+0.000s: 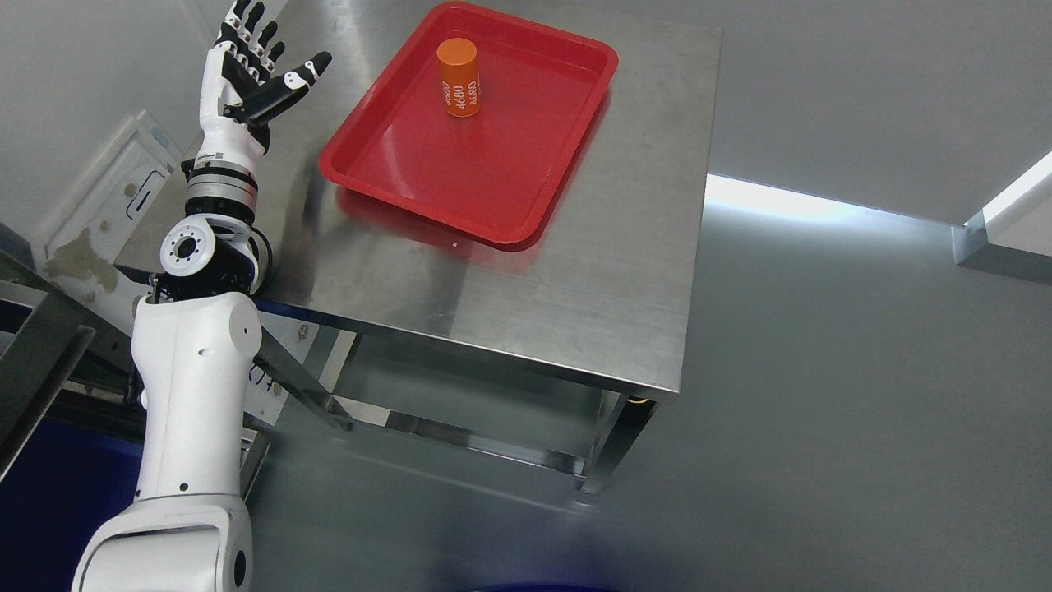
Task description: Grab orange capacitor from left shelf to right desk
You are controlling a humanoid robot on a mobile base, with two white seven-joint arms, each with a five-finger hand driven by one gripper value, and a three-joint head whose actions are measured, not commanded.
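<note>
An orange cylindrical capacitor (pixel 459 77) with white numbers stands upright in the far part of a red tray (pixel 427 177). The tray rests on a steel table (pixel 592 279). My left hand (pixel 255 62) is raised over the table's left edge, well to the left of the tray, with its fingers spread and holding nothing. The white left arm rises from the bottom left corner. The right arm does not show.
A metal shelf frame (pixel 37 353) sits at the left edge, beside the arm. Grey floor surrounds the table on the right and in front. A white panel (pixel 107 189) lies behind the left arm.
</note>
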